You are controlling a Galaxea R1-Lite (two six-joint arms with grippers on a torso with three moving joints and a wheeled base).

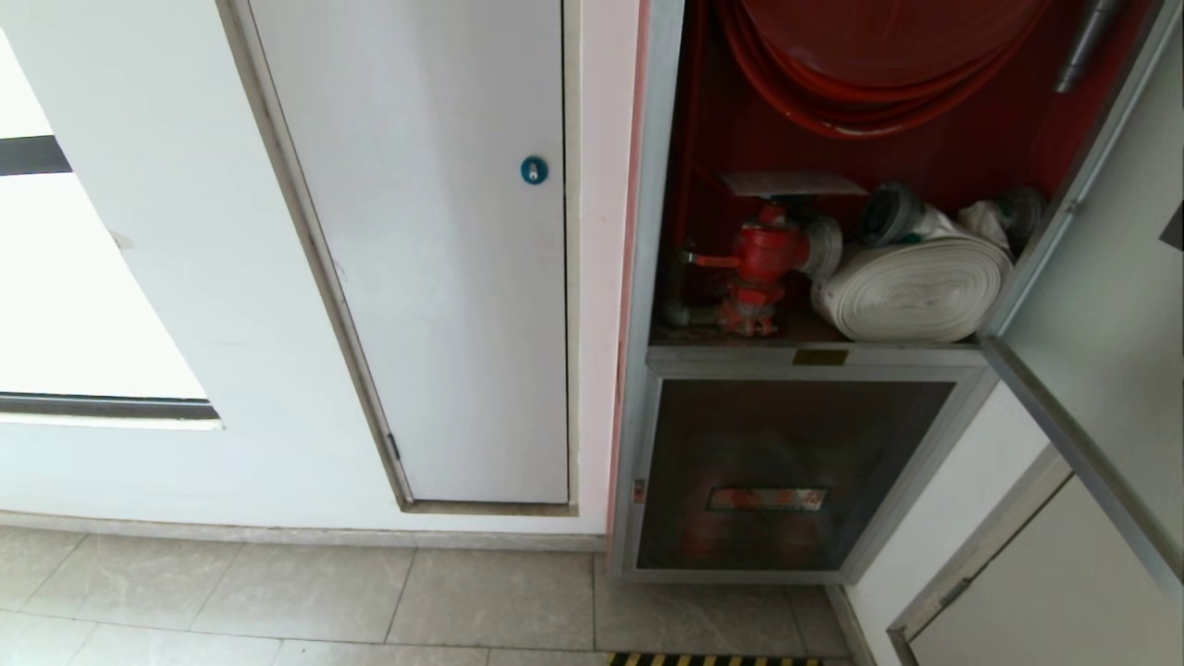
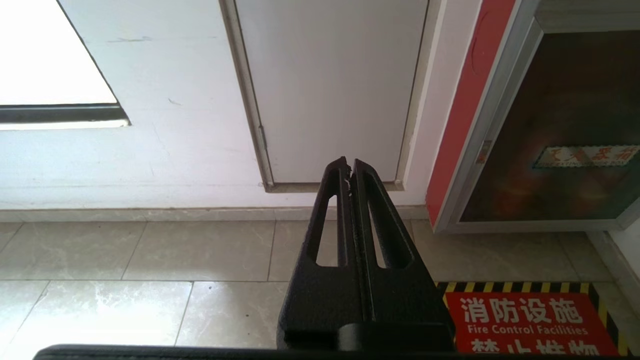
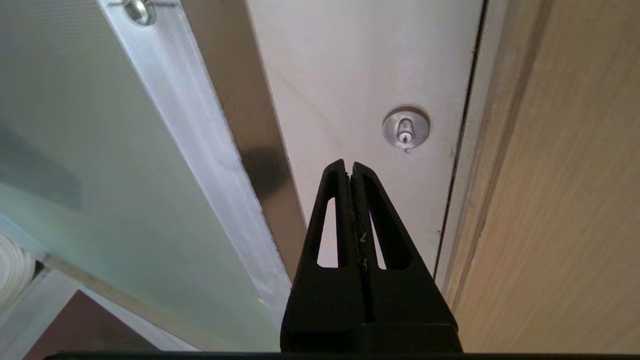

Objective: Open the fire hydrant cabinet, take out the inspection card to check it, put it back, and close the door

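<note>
A white-walled corridor with a tiled floor: the fire hydrant cabinet [image 1: 832, 231] stands open, its door [image 1: 1110, 305] swung right. The inspection card [image 1: 793, 183] lies atop the red valve [image 1: 766, 259]. The right gripper [image 3: 351, 170], fingers closed and empty, sits beside the door's frame; it should stay closed and push the door shut from its outer side. The left gripper [image 2: 349, 167] hangs parked, closed.

Cabinet shelf [image 1: 740, 351], red valve [image 1: 763, 264] and rolled white hose [image 1: 911, 291] resting on it

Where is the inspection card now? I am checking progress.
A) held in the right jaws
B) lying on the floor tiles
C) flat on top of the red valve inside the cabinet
C: the inspection card lies flat atop the red valve in the open fire hydrant cabinet.
</note>
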